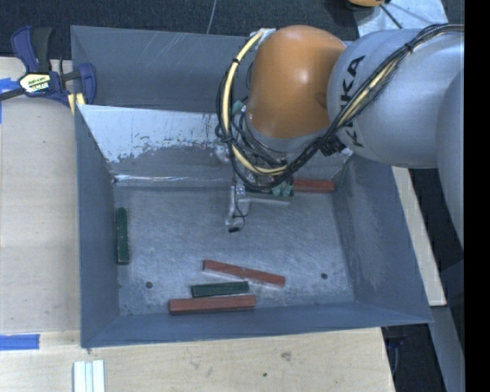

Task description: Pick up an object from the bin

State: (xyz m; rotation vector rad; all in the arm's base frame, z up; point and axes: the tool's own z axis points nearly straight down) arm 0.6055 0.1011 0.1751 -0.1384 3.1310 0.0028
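My gripper [236, 216] hangs below the orange cover, over the bare middle of the bin floor, with nothing seen between its fingers. A thin brown stick [243, 273] lies slanted on the floor in front of it. Just below that lie a short dark green stick [220, 289] and a longer brown stick [212, 304] along the front wall. Another brown stick [314, 186] pokes out from under the arm at the back right.
A dark green stick [122, 236] lies lengthwise by the left wall. The arm and its orange cover hang over the back right part of the bin.
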